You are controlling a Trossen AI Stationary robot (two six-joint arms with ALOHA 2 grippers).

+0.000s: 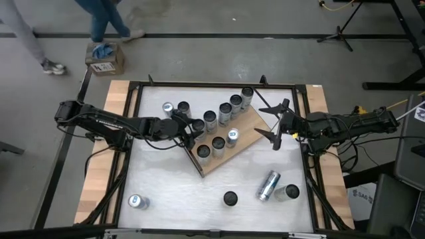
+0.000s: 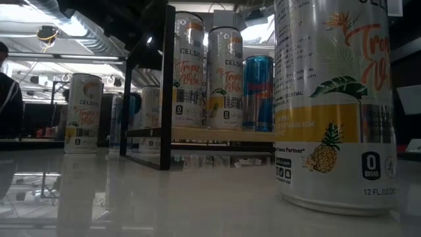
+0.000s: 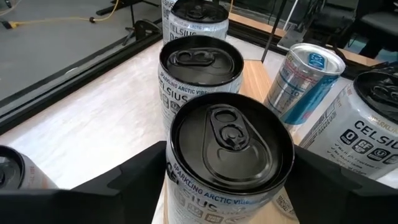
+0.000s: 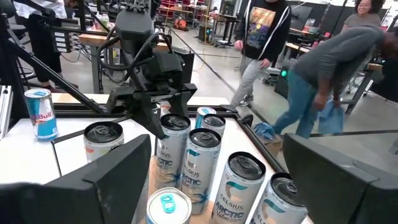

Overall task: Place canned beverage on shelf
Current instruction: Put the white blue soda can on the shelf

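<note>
My left gripper (image 1: 188, 127) straddled a black-topped can (image 3: 227, 155) on the shelf (image 1: 247, 128), grip unclear to me, right gripper (image 1: 277, 123) spread empty beside the shelf's far end.

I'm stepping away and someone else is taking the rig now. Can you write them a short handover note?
Left claw: around an upright black-topped can standing at the shelf's edge, fingers either side; grip unclear.
Right claw: open, empty, waiting beside the shelf's far end.
Done: nine or so cans stand on the shelf in two rows.
Left: two upright cans beside the shelf, one near the left front corner, two upright in front, one lying on its side.
</note>
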